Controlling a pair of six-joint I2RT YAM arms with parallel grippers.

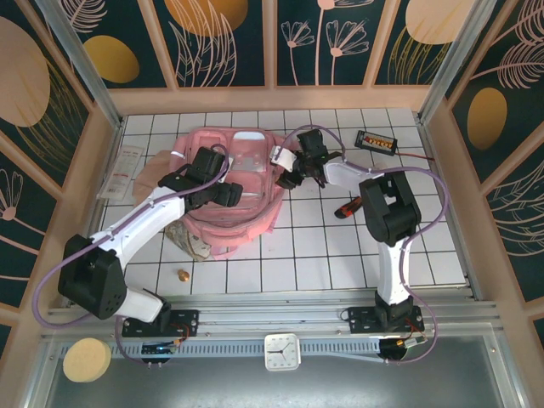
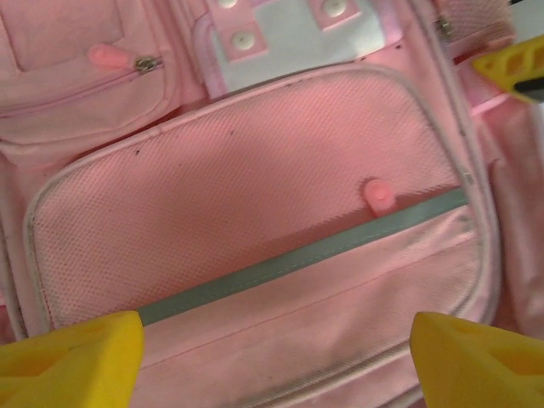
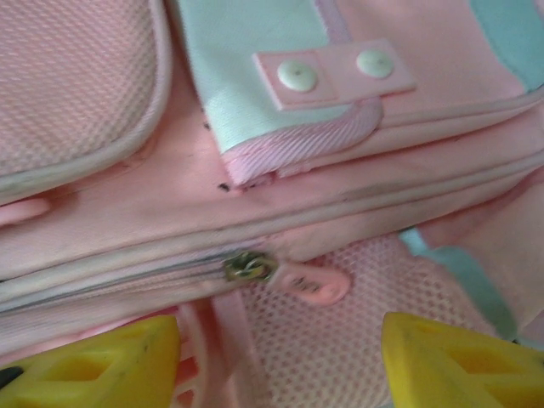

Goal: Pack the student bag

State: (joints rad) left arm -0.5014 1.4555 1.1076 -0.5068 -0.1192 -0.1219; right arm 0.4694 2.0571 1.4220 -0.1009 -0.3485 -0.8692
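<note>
Left tool [image 2: 276, 365] spread over large pale pink fabric backpack [image 2: 255, 195]; right tool [image 3: 280, 365] spread, pink zipper pull [image 3: 310, 283] just ahead, probably targeted for opening.

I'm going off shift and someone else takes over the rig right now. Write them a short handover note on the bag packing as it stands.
Left gripper: open, holding nothing, above the front mesh pocket of the student bag.
Right gripper: open, at the bag's right side, a zip pull just ahead of it, not gripped.
Bag: lying mid-table.
Done: nothing visibly packed.
Left: the packet, red-handled tool and black device lie on the table outside the bag; the zip looks closed where seen.
</note>
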